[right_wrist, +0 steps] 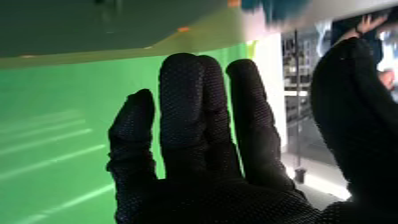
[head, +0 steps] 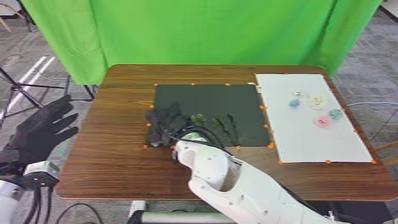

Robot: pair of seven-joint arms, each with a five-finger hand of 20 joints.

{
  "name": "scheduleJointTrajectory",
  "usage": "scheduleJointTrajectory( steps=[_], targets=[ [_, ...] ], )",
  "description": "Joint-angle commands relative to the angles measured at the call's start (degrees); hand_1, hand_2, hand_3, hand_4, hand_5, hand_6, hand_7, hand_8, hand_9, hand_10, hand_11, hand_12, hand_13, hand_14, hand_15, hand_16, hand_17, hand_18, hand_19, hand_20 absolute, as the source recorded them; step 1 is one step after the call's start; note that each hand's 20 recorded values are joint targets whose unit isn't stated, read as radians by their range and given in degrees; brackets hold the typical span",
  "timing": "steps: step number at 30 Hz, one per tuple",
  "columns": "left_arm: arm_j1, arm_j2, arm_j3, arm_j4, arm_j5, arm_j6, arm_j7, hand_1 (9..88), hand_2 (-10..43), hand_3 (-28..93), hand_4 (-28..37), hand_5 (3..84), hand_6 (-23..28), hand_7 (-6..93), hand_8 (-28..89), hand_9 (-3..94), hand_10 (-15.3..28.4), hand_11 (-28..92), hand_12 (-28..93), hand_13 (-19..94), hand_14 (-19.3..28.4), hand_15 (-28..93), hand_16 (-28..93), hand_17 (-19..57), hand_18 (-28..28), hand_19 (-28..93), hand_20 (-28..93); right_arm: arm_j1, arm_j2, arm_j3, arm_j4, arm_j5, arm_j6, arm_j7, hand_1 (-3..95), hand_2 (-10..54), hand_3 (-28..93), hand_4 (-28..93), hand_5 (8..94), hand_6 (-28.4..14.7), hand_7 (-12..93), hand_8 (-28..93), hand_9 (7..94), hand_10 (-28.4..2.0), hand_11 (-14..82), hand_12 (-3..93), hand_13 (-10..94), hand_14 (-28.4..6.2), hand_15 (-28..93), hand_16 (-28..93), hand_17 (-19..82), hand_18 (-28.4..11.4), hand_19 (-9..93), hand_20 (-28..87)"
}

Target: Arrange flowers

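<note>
Green curtain (head: 222, 35) hung behind the bench (head: 107, 150). Over the black mat (head: 209, 93), my right hand (head: 163, 126) was empty, fingers straight, thumb apart, near the leafy stems (head: 197, 120); a low sideways sweep could have dragged them. Pink flower (head: 322, 121) lay on the white mat (head: 333, 145).

**Green curtain (head: 213, 35) hangs behind wooden table (head: 98, 172)**

In the head view, the curtain falls in folds at 12 o'clock, beyond the brown, round-cornered table. Gray carpet (head: 378, 75) spreads around it. Near 10 o'clock, white floor stripes (head: 35, 80) run beside black tripod legs (head: 19, 88).
</note>
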Motion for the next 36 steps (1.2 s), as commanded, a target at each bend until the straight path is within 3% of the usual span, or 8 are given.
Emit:
scheduleJointTrajectory(
  steps=[1, 5, 10, 14, 21, 28, 36],
  targets=[
    [4.0, -3.89, -1.43, -1.90, 0.85, 0.00, 1.35, 24.1, -2.2, 69, -27.9, 21.2, 0.9, 17.5, -9, 16.8, 8.9, 10, 21, 12, 11.5, 13, 9, -13.2, 18.9, 36, 10, -0.4, 11.5, 10.1, -8.7, 6.3, 4.4, 2.9, 27.6, -9.5, 88, -28, 35.3, -3.2, 37, -16, 37.0, -13.3, 39.3, 28.9, 42, -9.1, 68, 22, 13, -19.3, 75, 56],
    [4.9, -4.78, -1.87, -2.43, 1.01, -0.10, 1.47, 24.0, -2.2, 69, -27.8, 21.2, 0.9, 17.5, -9, 16.8, 8.9, 10, 21, 12, 11.5, 13, 9, -13.2, 18.8, 36, 10, -4.1, 20.6, 17.8, -10.6, 7.9, 5.5, 7.8, 28.3, -9.5, 88, -28, 31.0, -3.0, 35, -16, 33.0, -14.8, 29.9, 26.5, 36, -9.8, 57, 17, 12, -19.2, 71, 52],
    [5.1, -5.26, -1.73, -2.41, 1.08, -0.14, 1.92, 24.0, -2.2, 69, -27.9, 21.2, 0.9, 17.5, -9, 16.9, 8.9, 10, 21, 12, 11.5, 13, 9, -13.2, 18.9, 36, 10, -10.7, 30.4, 26.0, -11.1, 7.4, 6.2, 14.9, 28.1, -9.5, 89, -28, 26.4, -2.5, 29, -14, 29.5, -15.8, 21.9, 25.9, 33, -11.1, 49, 17, 11, -19.2, 69, 48],
    [4.7, -5.32, -1.49, -2.14, 1.05, -0.42, 1.80, 24.0, -2.3, 69, -27.8, 21.2, 0.9, 17.5, -9, 16.9, 8.9, 10, 21, 12, 11.6, 13, 9, -13.1, 18.9, 36, 10, -16.8, 34.6, 30.8, -9.8, 3.9, 12.9, 20.4, 28.4, -9.5, 88, -28, 26.5, -2.7, 28, -13, 30.9, -15.9, 20.6, 25.8, 35, -11.4, 46, 17, 11, -19.5, 68, 47],
    [4.6, -5.34, -1.27, -2.29, 1.08, -0.51, 1.72, 24.0, -2.2, 69, -27.8, 21.1, 0.8, 17.4, -9, 16.8, 8.9, 10, 21, 12, 11.6, 13, 9, -13.2, 18.9, 36, 10, -25.1, 35.7, 39.9, -10.8, 4.9, 7.3, 28.3, 29.3, -9.5, 88, -28, 33.6, -4.7, 28, -13, 38.5, -15.7, 22.5, 24.6, 41, -10.8, 46, 18, 13, -20.8, 70, 48],
    [5.5, -5.94, -1.55, -2.65, 1.04, -0.04, 1.77, 24.0, -2.3, 69, -27.9, 21.0, 0.7, 17.4, -9, 16.9, 8.9, 10, 21, 12, 11.6, 13, 9, -13.2, 18.9, 36, 10, -28.9, 35.6, 44.0, -11.5, 7.3, 5.3, 24.2, 28.7, -9.5, 87, -28, 38.3, -4.7, 30, -13, 43.3, -14.4, 28.2, 25.0, 46, -9.8, 49, 19, 13, -21.3, 72, 50],
    [5.2, -5.89, -0.94, -2.68, 1.00, 0.62, 2.65, 24.2, -2.1, 69, -28.0, 21.1, 0.8, 17.7, -9, 17.0, 8.9, 10, 21, 12, 11.6, 13, 9, -13.2, 18.9, 36, 10, -28.4, 34.6, 43.3, -10.1, 8.5, 3.2, 22.6, 27.8, -9.5, 87, -28, 37.0, -4.6, 30, -13, 42.9, -14.1, 28.9, 24.5, 47, -8.8, 50, 20, 13, -20.5, 73, 52]
  ],
)
